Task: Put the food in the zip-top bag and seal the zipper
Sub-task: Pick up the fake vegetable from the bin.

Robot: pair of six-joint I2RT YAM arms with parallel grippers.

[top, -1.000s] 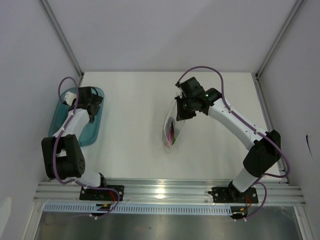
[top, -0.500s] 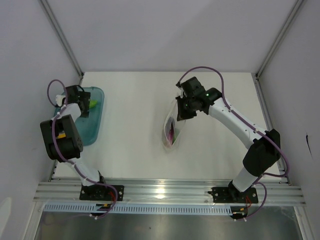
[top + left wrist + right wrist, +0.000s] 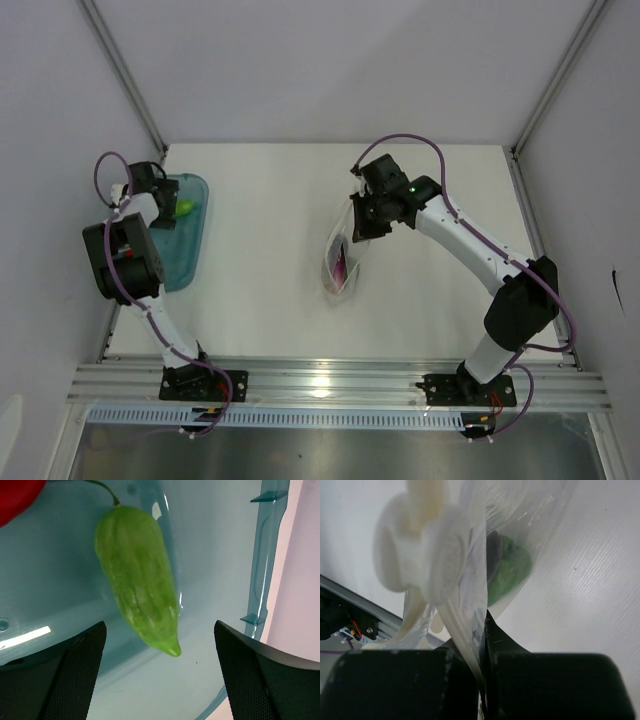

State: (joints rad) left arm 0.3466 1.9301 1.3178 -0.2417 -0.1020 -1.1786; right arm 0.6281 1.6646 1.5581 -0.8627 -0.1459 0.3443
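A green toy vegetable (image 3: 137, 577) lies in the teal tray (image 3: 215, 540), with a red one (image 3: 15, 497) at the top left corner. My left gripper (image 3: 160, 672) is open just above the green one's tip, a finger on each side; from above it sits over the tray (image 3: 160, 195). My right gripper (image 3: 362, 222) is shut on the mouth edge of the clear dotted zip-top bag (image 3: 342, 258) and holds it up at the table's middle. Inside the bag (image 3: 470, 570) a green piece (image 3: 507, 572) and the purple eggplant (image 3: 343, 262) show. The yellow pepper is hidden.
The teal tray (image 3: 195, 225) lies at the table's left edge near the side wall. Metal rails run along the near edge (image 3: 330, 385).
My left arm has swung toward the tray's far end and lowered its gripper over the green vegetable. The right gripper and the bag have barely moved.
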